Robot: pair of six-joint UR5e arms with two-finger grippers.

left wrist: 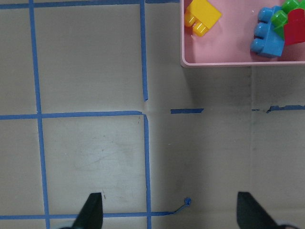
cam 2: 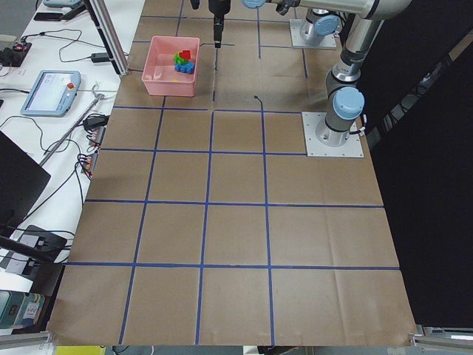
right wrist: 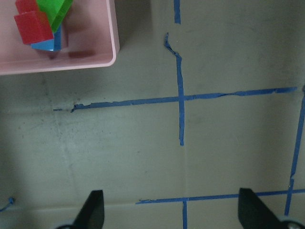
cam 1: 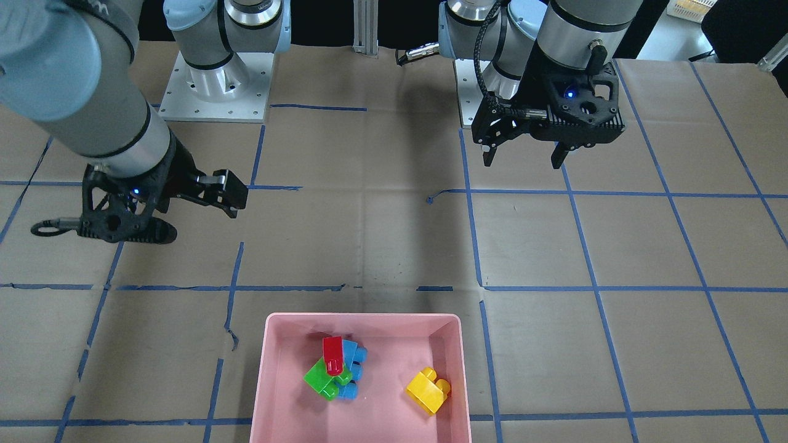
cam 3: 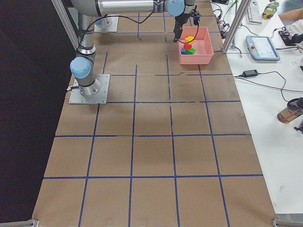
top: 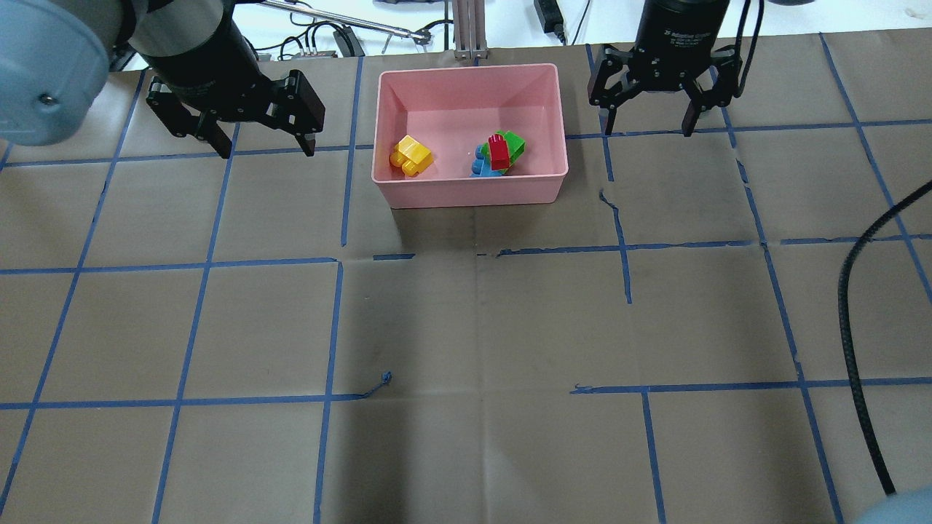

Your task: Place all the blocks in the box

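The pink box [top: 466,191] stands at the table's far middle. It holds all the blocks. The yellow block [top: 411,155] lies alone at its left. The red block [top: 499,151] rests on top of the green block [top: 513,143] and the blue block [top: 480,164] at its right. My left gripper [top: 267,145] hovers open and empty to the left of the box. My right gripper [top: 646,125] hovers open and empty to its right. The left wrist view shows the box corner [left wrist: 238,59] with the yellow block [left wrist: 202,16]. The right wrist view shows the red block [right wrist: 33,26].
Brown paper with a blue tape grid [top: 335,327] covers the table. A black cable [top: 848,327] hangs at the near right. An aluminium post [top: 466,29] stands behind the box. The arm base plates [cam 1: 215,92] sit on the robot's side. A tablet [cam 3: 262,47] lies off the table.
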